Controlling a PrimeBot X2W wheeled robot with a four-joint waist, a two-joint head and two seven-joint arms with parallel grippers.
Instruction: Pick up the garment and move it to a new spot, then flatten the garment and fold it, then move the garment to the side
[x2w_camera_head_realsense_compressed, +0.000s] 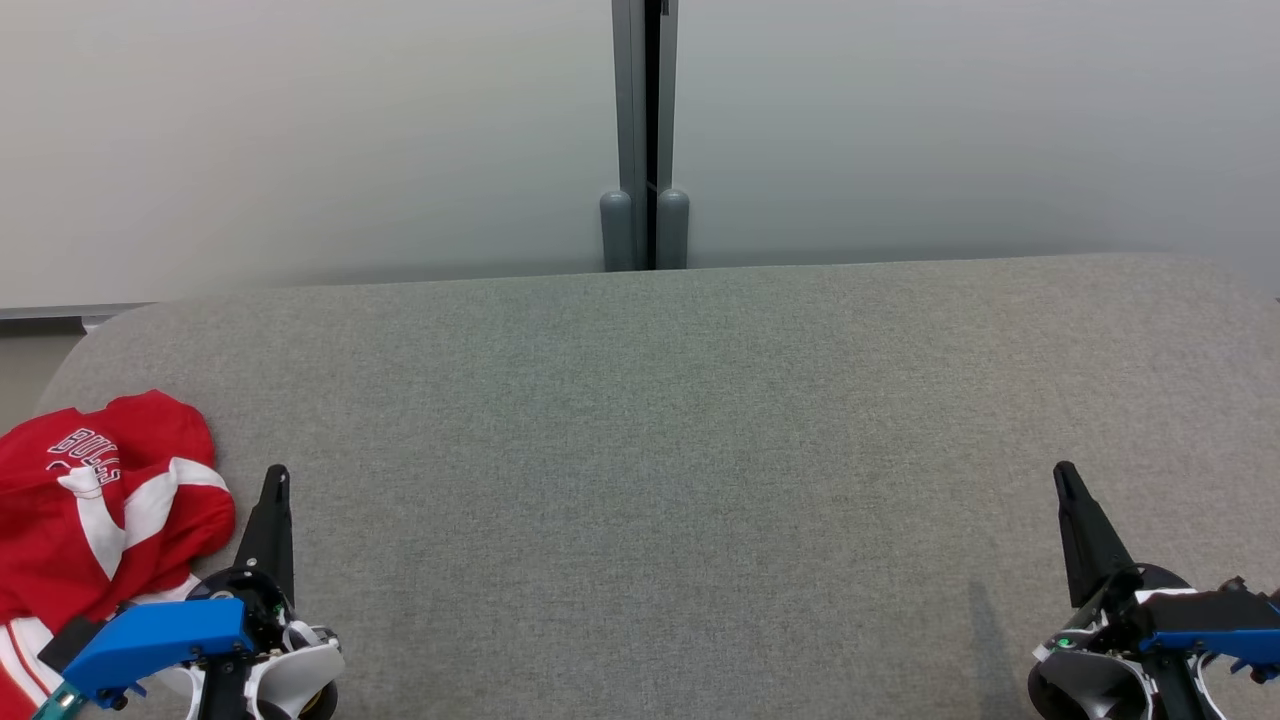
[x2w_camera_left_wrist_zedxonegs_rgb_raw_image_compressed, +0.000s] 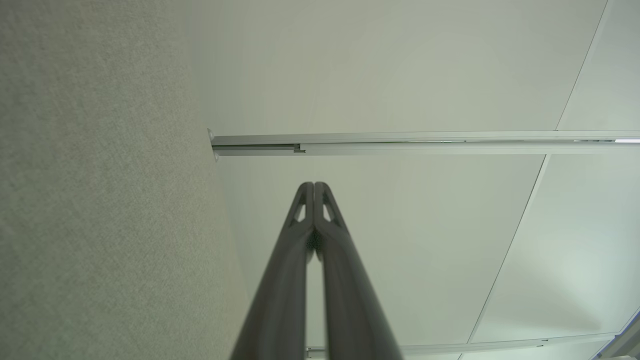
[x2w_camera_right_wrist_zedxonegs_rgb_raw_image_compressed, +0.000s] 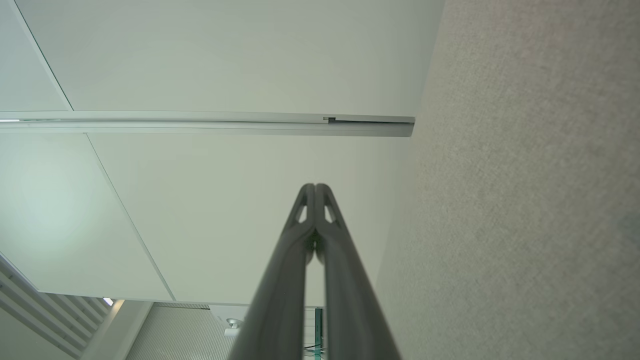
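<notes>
Grey fabric desk (x2w_camera_head_realsense_compressed: 660, 420), crumpled red-and-white garment (x2w_camera_head_realsense_compressed: 100, 510) on it at 8 o'clock, left gripper (x2w_camera_head_realsense_compressed: 277, 480) just beside it at 7 o'clock, jaws closed and empty, right gripper (x2w_camera_head_realsense_compressed: 1064, 476) at 4 o'clock, jaws likewise closed, empty

Single readable text: "BULLS", on the red garment (x2w_camera_head_realsense_compressed: 60, 560) at the counter's (x2w_camera_head_realsense_compressed: 700, 450) near-left corner. The lettering (x2w_camera_head_realsense_compressed: 85, 455) is white-outlined block capitals with red fill, on the part of the garment towards the counter's far edge. It's rotated, so the word runs diagonally towards the near edge rather than across. Just left of it is a thin white curved mark, possibly part of a logo or a second line. It's too small and creased to read. All five letters are legible despite the folds.
</notes>
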